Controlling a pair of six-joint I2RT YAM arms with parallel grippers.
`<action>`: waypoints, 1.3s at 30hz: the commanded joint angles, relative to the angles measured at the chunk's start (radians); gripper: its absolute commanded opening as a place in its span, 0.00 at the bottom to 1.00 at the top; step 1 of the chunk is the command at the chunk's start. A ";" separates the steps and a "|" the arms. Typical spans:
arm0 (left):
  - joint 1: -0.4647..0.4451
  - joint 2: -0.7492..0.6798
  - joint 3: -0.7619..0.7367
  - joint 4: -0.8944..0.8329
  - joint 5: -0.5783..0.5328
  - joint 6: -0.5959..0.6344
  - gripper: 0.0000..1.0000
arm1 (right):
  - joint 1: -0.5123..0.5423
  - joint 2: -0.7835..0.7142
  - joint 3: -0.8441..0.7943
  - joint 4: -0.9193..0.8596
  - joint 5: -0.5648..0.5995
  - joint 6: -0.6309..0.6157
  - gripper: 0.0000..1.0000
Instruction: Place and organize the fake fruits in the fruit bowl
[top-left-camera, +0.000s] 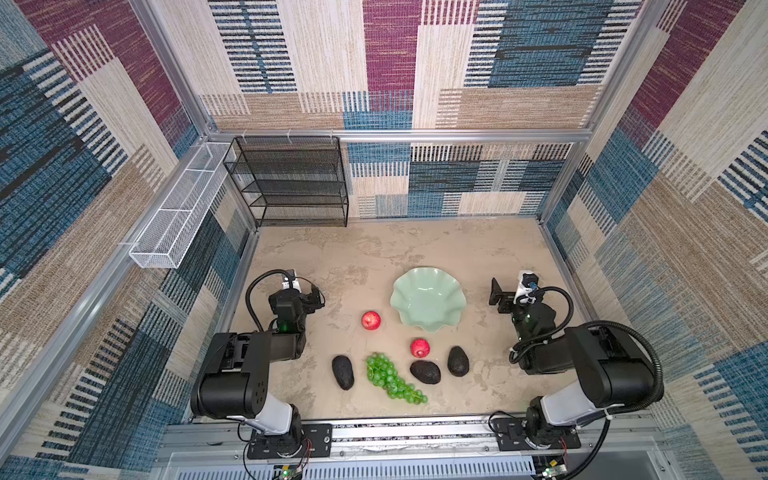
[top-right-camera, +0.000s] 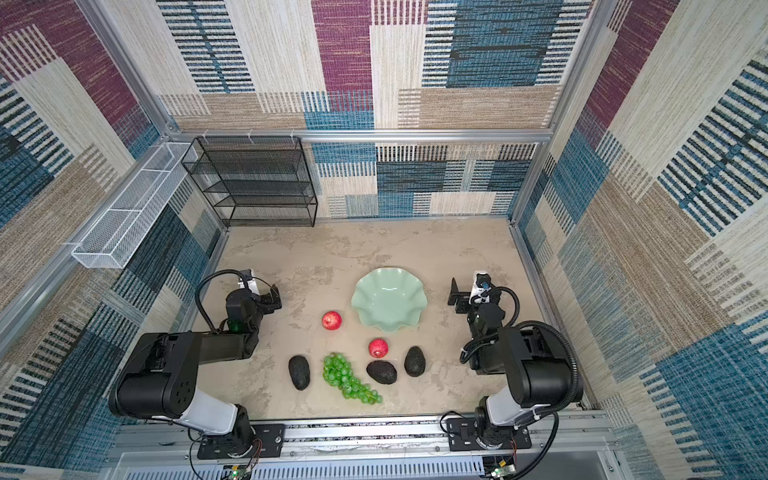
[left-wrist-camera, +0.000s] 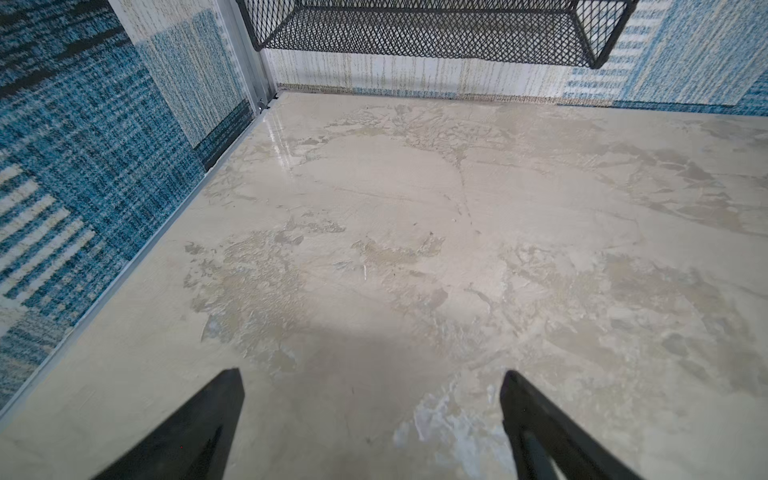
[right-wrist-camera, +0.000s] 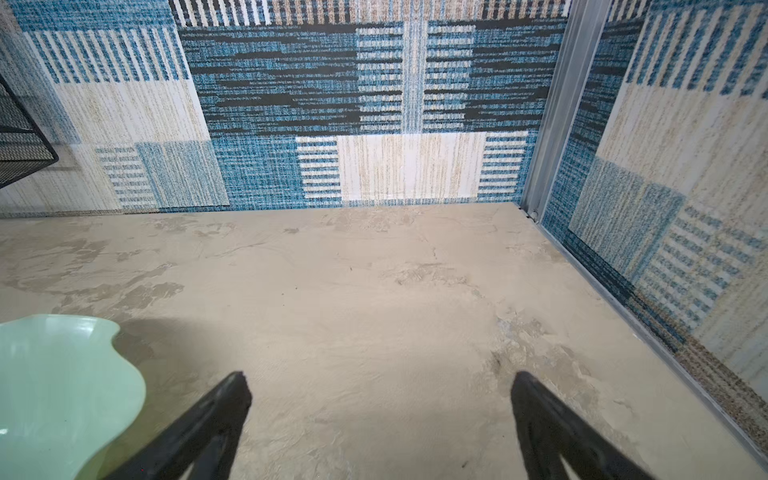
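Observation:
The pale mint fruit bowl (top-left-camera: 428, 299) (top-right-camera: 388, 299) (right-wrist-camera: 62, 382) stands empty mid-table. In front of it, in both top views, lie two red apples (top-left-camera: 370, 320) (top-left-camera: 419, 348) (top-right-camera: 331, 321) (top-right-camera: 378, 348), three dark avocados (top-left-camera: 343, 372) (top-left-camera: 425, 372) (top-left-camera: 458, 360) (top-right-camera: 299, 372) (top-right-camera: 381, 372) (top-right-camera: 414, 360) and a bunch of green grapes (top-left-camera: 392, 378) (top-right-camera: 349, 378). My left gripper (top-left-camera: 309, 297) (top-right-camera: 270, 297) (left-wrist-camera: 372, 378) hangs open at the left, away from all fruit. My right gripper (top-left-camera: 498, 297) (top-right-camera: 457, 297) (right-wrist-camera: 380, 380) stands open just right of the bowl, holding nothing.
A black mesh shelf rack (top-left-camera: 291, 183) (top-right-camera: 253, 183) (left-wrist-camera: 436, 33) stands at the back left. A white wire basket (top-left-camera: 178, 216) (top-right-camera: 124, 216) hangs on the left wall. Patterned walls and metal rails enclose the beige tabletop (top-left-camera: 374, 257).

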 joint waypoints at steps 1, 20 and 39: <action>-0.001 -0.001 -0.002 0.026 -0.003 0.014 0.99 | 0.000 0.000 0.007 0.031 -0.004 -0.007 1.00; 0.005 -0.001 -0.001 0.024 0.008 0.011 0.99 | 0.000 -0.002 0.006 0.031 -0.005 -0.006 1.00; 0.002 -0.007 -0.027 0.065 0.012 0.015 0.99 | 0.000 -0.003 0.007 0.027 -0.037 -0.020 1.00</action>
